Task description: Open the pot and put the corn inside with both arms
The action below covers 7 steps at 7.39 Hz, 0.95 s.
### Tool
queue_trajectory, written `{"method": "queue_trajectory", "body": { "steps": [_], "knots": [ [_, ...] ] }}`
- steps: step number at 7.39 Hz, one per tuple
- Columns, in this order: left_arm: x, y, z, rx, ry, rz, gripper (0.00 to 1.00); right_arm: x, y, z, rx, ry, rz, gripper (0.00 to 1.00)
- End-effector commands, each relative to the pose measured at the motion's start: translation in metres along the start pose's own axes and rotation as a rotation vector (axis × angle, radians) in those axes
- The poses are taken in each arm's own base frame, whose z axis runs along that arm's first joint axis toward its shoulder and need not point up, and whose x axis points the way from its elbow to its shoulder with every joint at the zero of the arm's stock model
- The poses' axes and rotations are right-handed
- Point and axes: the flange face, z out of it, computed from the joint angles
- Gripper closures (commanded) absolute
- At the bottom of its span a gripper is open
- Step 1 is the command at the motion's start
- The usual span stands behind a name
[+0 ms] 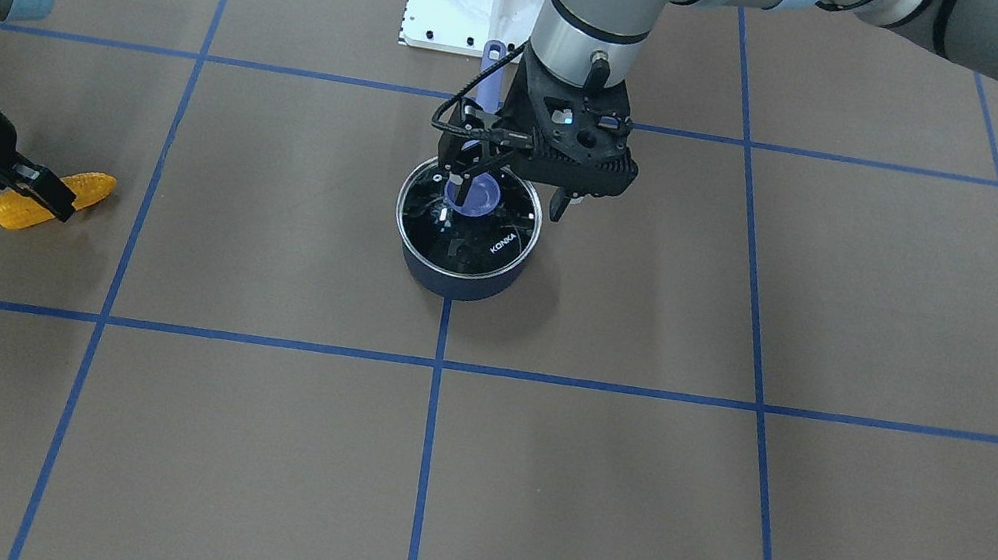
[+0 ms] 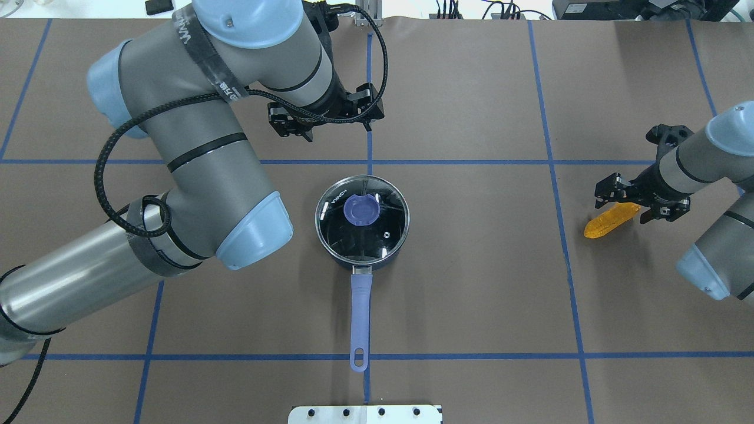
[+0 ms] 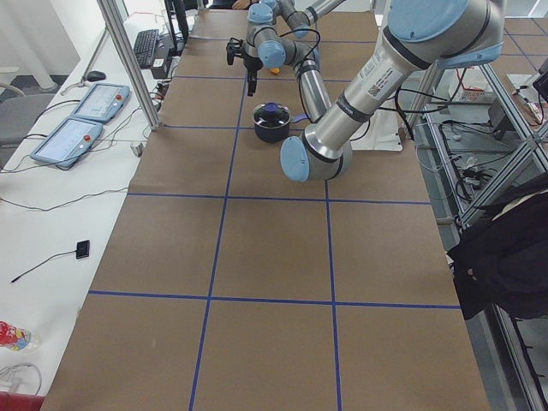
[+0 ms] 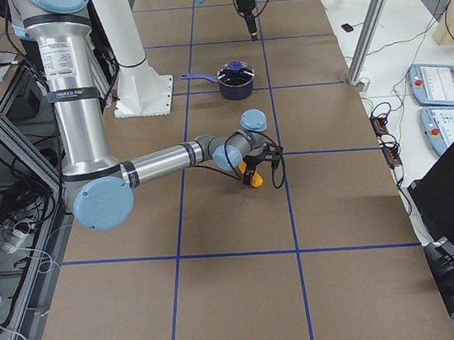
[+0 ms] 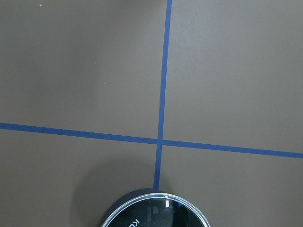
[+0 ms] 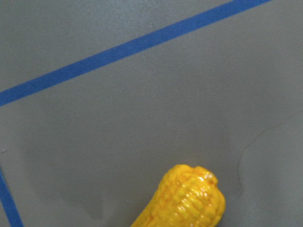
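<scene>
The dark navy pot (image 1: 458, 279) stands at the table's middle, its lavender handle (image 2: 360, 306) pointing toward the robot's base. The glass lid (image 2: 383, 235) with its purple knob (image 2: 360, 210) lies on it. My left gripper (image 1: 511, 194) is open and empty, hovering above the lid's far side. The left wrist view shows only the lid's rim (image 5: 156, 208). The orange-yellow corn (image 2: 609, 221) lies on the table far to the right. My right gripper (image 2: 639, 201) is open low over its thick end. The corn also shows in the right wrist view (image 6: 184, 203).
The white base plate (image 2: 365, 414) sits at the near edge, just behind the pot handle's tip. Blue tape lines (image 1: 428, 430) cross the brown table. The left arm's elbow (image 2: 253, 229) hangs close to the pot's left.
</scene>
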Motion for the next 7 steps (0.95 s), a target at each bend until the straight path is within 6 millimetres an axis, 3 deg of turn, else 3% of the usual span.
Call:
{"method": "queue_trajectory", "body": {
  "steps": [1,3,7],
  "knots": [
    [0.006,-0.002,0.002,0.001,-0.004,0.003,0.02,-0.015,-0.001,-0.006,0.006,-0.020,0.011,0.26],
    [0.004,-0.006,0.014,-0.007,-0.026,0.001,0.02,-0.018,-0.002,-0.006,0.006,-0.023,0.026,0.48],
    [0.007,0.004,0.031,-0.025,-0.041,0.010,0.02,-0.034,-0.001,-0.016,0.003,-0.048,0.013,0.61]
  ]
}}
